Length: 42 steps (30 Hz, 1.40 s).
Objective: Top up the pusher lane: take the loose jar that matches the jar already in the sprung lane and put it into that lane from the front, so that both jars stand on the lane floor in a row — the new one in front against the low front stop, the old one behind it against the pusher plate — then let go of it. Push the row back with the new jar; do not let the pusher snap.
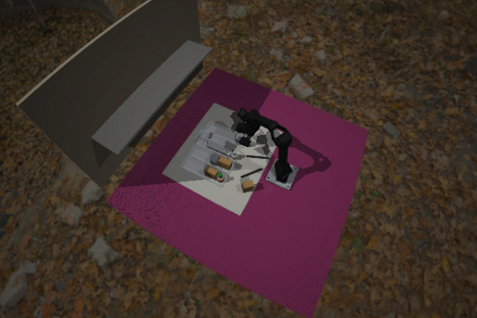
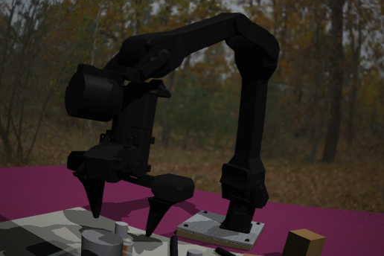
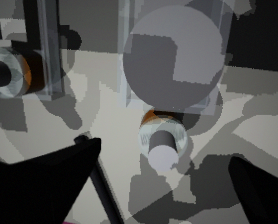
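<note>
Your gripper [image 2: 124, 221]: jaws spread fully wide, nothing held, pointing down above the white board [image 2: 45, 221]. Loose jar [image 3: 162, 142]: grey cap, orange band, standing free between the fingertips in the wrist view, apart from both. Lane [image 3: 220, 30]: at 10 o'clock of the jar, clear-walled, with what looks like a matching orange-banded jar [image 3: 172, 57] inside. Black rod [image 3: 107, 192]: at 8 o'clock of the loose jar.
</note>
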{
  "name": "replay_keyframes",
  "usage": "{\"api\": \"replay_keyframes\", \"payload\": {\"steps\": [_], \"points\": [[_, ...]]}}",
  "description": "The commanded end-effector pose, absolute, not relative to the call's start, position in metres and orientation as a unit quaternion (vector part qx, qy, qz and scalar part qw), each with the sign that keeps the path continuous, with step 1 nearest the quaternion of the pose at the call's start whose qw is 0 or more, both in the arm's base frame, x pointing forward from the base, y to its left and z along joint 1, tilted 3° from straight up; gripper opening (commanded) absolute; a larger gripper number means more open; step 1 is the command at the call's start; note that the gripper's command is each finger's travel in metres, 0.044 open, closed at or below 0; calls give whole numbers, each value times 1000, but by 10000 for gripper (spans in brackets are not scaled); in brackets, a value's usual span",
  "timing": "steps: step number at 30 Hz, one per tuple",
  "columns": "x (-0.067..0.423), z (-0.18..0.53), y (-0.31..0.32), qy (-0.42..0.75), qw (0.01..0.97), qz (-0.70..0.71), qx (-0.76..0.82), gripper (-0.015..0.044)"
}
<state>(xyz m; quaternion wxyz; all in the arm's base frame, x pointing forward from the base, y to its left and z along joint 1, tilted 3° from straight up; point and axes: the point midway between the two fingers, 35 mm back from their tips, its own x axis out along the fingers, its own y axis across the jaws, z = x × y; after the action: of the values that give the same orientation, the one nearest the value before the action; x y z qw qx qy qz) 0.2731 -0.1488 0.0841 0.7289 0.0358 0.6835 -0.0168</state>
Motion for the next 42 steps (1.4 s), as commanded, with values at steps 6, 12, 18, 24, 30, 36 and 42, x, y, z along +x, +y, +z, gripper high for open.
{"api": "replay_keyframes", "payload": {"steps": [6, 12, 18, 24, 30, 36, 42], "points": [[274, 70, -148, 683, 729, -17, 39, 440], [275, 60, -147, 683, 729, -17, 39, 440], [275, 51, -147, 683, 729, -17, 39, 440], [275, 50, -147, 683, 729, -17, 39, 335], [275, 50, -147, 683, 729, -17, 39, 178], [275, 50, -147, 683, 729, -17, 39, 138], [269, 60, -151, 695, 718, -18, 23, 0]]}}
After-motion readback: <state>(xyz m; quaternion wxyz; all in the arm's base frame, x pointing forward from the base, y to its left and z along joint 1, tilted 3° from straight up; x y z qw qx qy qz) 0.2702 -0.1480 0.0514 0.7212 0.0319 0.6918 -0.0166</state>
